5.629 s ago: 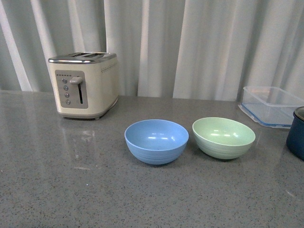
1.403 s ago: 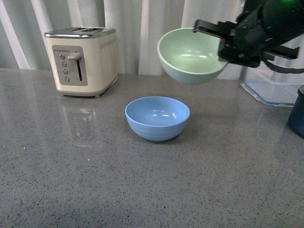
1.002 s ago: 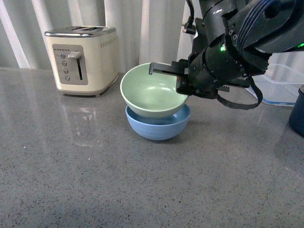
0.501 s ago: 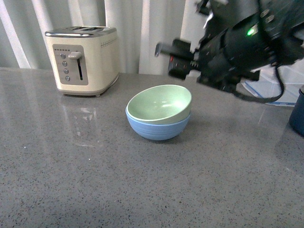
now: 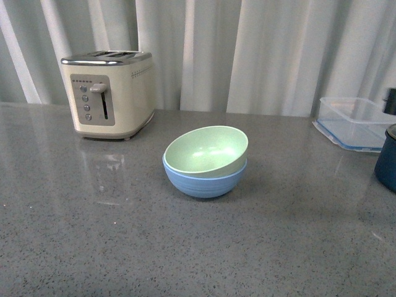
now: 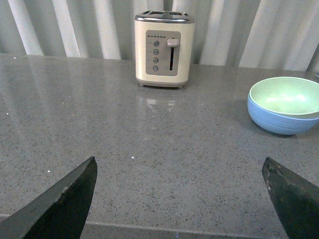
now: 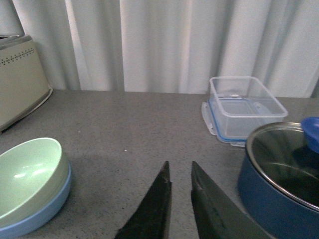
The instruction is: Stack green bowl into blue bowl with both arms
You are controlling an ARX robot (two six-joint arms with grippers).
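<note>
The green bowl sits tilted inside the blue bowl at the middle of the grey counter. Both bowls also show in the left wrist view, green in blue, and in the right wrist view, green in blue. My left gripper is open and empty, low over the counter's near edge, well away from the bowls. My right gripper is partly open and empty, between the bowls and the navy pot. Only a bit of my right gripper shows in the front view.
A cream toaster stands at the back left. A clear rectangular container sits at the back right. A dark navy pot with a blue knobbed lid stands at the right edge, close to my right gripper.
The right arm carried the green bowl over, set it in the blue bowl, let go and pulled back to the right edge of the front view.
</note>
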